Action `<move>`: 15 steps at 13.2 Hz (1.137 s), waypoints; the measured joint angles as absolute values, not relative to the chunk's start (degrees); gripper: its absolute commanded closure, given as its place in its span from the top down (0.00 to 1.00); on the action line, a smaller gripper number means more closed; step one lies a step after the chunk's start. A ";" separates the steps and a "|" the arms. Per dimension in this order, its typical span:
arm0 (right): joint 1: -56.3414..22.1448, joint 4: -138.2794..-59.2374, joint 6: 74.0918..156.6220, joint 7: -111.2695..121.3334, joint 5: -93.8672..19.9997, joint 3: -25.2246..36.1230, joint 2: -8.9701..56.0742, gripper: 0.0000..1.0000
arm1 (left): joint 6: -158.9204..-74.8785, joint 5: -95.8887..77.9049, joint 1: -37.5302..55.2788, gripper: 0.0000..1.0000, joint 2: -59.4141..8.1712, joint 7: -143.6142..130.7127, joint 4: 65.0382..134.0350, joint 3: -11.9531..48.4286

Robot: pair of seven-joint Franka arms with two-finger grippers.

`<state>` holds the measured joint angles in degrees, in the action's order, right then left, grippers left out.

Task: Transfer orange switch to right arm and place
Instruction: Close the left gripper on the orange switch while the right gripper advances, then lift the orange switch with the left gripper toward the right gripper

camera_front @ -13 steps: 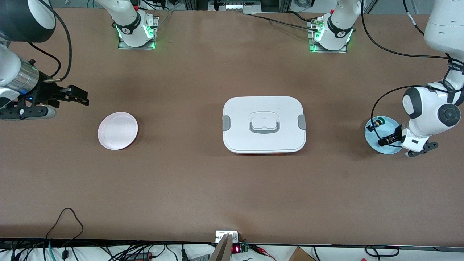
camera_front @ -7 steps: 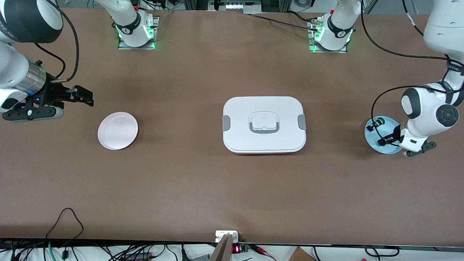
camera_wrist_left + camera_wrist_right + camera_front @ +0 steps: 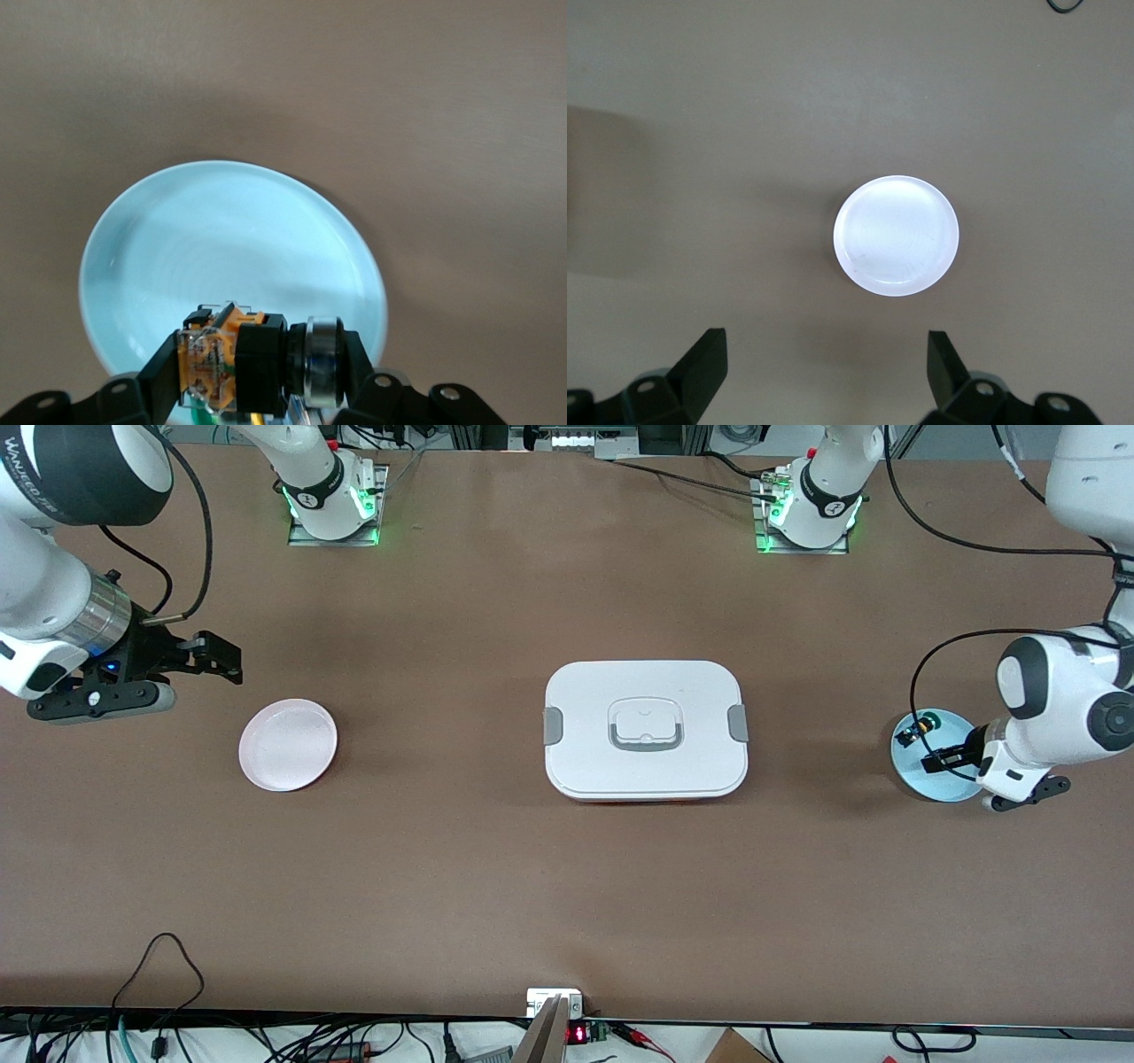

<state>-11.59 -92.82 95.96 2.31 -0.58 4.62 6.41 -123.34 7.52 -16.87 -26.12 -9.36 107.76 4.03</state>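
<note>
My left gripper [image 3: 257, 365] is shut on the orange switch [image 3: 232, 359]. It grips the switch end to end: the orange block with its clear cover is against one finger and the silver ring against the other. It holds the switch over the light blue plate [image 3: 221, 235] at the left arm's end of the table. In the front view the left gripper [image 3: 939, 762] is over that blue plate [image 3: 905, 773]. My right gripper [image 3: 213, 661] hangs open and holds nothing, over bare table beside the pink plate [image 3: 288, 744]. The right wrist view shows its fingers [image 3: 700, 365] spread wide near the pink plate [image 3: 896, 235].
A white lidded box [image 3: 645, 729] with grey clasps and a handle sits mid-table between the two plates. Cables run along the table edge nearest the front camera.
The left gripper has shut on the orange switch over the blue plate and shifted slightly. The right arm has moved toward the middle of the table, closer to the pink plate, still open.
</note>
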 measured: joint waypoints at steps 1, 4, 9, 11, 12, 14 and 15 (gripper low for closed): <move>-11.75 -92.82 95.98 2.31 -0.59 4.62 6.41 1.00 | -119.31 7.51 -16.88 0.19 -24.84 -8.93 105.81 5.12; -11.75 -92.70 96.02 2.31 -1.72 4.72 6.32 1.00 | -105.74 7.47 -16.89 0.19 -21.73 -8.28 99.02 10.66; -11.42 -92.53 95.97 2.43 -5.28 5.27 6.28 1.00 | -90.85 2.61 -16.62 0.15 -19.09 -6.72 90.18 24.81; -11.34 -92.53 95.89 2.43 -5.92 5.31 6.31 1.00 | -90.37 -1.65 -16.52 0.16 -18.41 -2.44 89.07 27.82; -11.27 -92.54 95.76 2.43 -6.99 5.34 6.37 1.00 | -90.35 -4.78 -16.52 0.15 -18.19 0.78 88.65 28.28; -11.24 -92.56 95.53 2.43 -10.83 5.36 6.62 1.00 | -90.44 -12.18 -16.57 0.16 -18.14 10.51 88.41 28.30; -11.24 -92.58 95.29 2.43 -12.02 5.36 6.87 1.00 | -90.64 -16.09 -16.52 0.15 -18.15 14.36 88.41 28.37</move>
<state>-11.24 -92.58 95.29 2.43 -12.02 5.36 6.87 -90.64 -16.09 -16.52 -18.15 14.36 88.41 28.37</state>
